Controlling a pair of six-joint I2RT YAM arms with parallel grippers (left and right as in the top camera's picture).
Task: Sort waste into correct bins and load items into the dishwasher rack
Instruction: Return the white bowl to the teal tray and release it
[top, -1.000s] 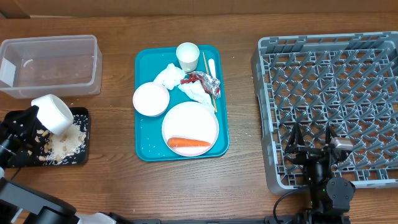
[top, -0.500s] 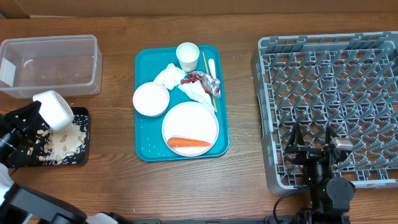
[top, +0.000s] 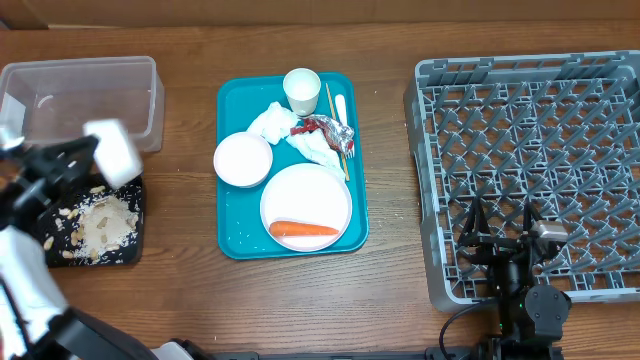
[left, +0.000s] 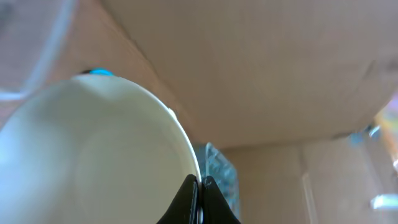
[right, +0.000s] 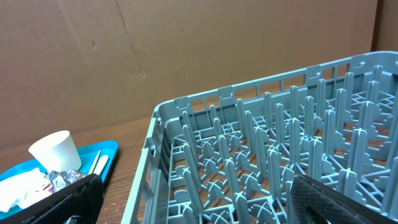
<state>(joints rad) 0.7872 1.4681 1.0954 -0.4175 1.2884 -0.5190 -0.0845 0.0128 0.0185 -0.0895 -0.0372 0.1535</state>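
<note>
My left pincer (left: 200, 188) is pressed together on the rim of a white bowl (top: 113, 152), well left of the teal tray (top: 240, 238). The bowl is tipped and blurred. Under it, also left of the teal tray, the black tray (top: 137, 225) holds beige scraps (top: 105, 220), and the clear tub (top: 80, 63) stands just behind. On the teal tray, the plate (top: 310, 195) at the near end carries the carrot (top: 303, 229). A second bowl (top: 243, 158) sits at its left edge and the cup (top: 301, 90) at the far end, with napkins (top: 272, 122), wrapper (top: 325, 128) and chopsticks (top: 328, 100) between. My right pincer (right: 199, 205) is spread wide and empty. It hangs well right of the teal tray, over the rack (top: 530, 120).
</note>
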